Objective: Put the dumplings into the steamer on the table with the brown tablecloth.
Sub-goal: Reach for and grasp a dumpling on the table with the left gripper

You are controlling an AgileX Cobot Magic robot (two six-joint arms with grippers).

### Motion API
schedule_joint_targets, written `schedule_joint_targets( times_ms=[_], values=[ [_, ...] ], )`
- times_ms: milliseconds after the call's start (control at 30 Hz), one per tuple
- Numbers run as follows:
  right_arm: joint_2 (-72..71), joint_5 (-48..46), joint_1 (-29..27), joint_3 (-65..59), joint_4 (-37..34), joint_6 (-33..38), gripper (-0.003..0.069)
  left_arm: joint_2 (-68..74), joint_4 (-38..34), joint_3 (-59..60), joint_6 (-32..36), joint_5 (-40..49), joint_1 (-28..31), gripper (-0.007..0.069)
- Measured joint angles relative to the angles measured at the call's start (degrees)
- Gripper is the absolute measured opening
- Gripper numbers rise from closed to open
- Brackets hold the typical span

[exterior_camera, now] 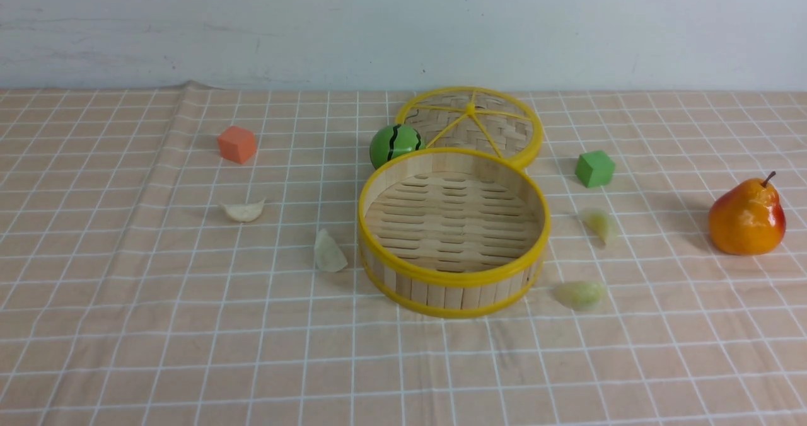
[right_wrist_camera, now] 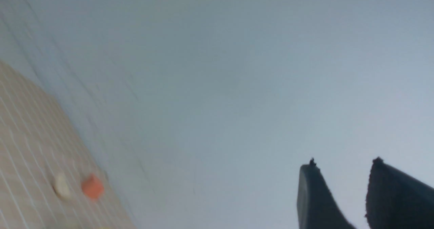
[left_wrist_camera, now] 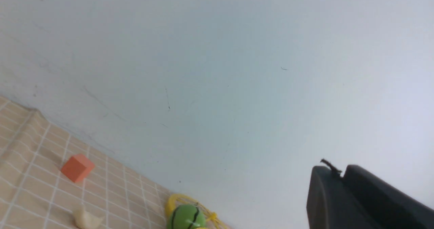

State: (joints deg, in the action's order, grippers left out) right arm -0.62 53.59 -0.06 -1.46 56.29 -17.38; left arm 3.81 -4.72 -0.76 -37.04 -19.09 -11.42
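Observation:
The steamer (exterior_camera: 533, 275) stands upright at the middle of the brown tablecloth (exterior_camera: 126, 325), with nothing in it. Two whitish dumplings lie left of it: one (exterior_camera: 243, 211) farther off, one (exterior_camera: 329, 251) close to its wall. Two pale green dumplings lie right of it: one (exterior_camera: 601, 224) farther back, one (exterior_camera: 580, 294) nearer the front. Neither gripper shows in the front view. In the left wrist view my left gripper (left_wrist_camera: 340, 171) is shut and empty, held up against the wall. In the right wrist view my right gripper (right_wrist_camera: 342, 166) is open and empty, also raised. A whitish dumpling (left_wrist_camera: 86, 219) shows in the left wrist view.
The flat woven lid (exterior_camera: 470, 126) lies behind the steamer, with a green striped ball (exterior_camera: 395, 144) beside it. An orange cube (exterior_camera: 238, 143) sits at back left, a green cube (exterior_camera: 594, 168) at back right, a pear (exterior_camera: 747, 217) at far right. A pale wall stands behind.

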Motion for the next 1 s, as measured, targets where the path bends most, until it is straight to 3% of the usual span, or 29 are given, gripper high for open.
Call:
schedule_joint_targets(
  times_ms=[133, 300, 467, 600, 800, 1000],
  values=[
    [-0.1, -0.4, 0.0, 0.6, -8.6, -4.2, 0.0239, 8.2, 7.4, -8.4, -3.6, 0.2, 0.0, 0.0057],
    [1.6, -24.1, 0.0, 8.9, -34.8, -8.1, 0.0239, 26.0, 21.3, -21.2, -4.1, 1.0, 0.0, 0.0057],
    [9.3, -44.5, 0.0, 12.7, -51.3, -3.6, 0.0239, 45.8, 24.4, -28.5, -4.5, 1.5, 0.0, 0.0050],
    [12.9, -45.7, 0.0, 12.7, -56.3, -2.9, 0.0239, 58.1, 27.4, -35.8, -6.6, 8.1, -0.6, 0.0006],
    [19.5, -44.8, 0.0, 12.7, -56.6, -1.5, 0.0239, 69.0, 36.2, -50.6, -8.7, 31.0, -5.6, -0.0013],
    [28.1, -50.2, 0.5, 13.5, -57.7, -1.3, 0.0219, 73.8, 34.2, -56.4, -6.4, 44.2, -6.2, -0.0013]
  ],
)
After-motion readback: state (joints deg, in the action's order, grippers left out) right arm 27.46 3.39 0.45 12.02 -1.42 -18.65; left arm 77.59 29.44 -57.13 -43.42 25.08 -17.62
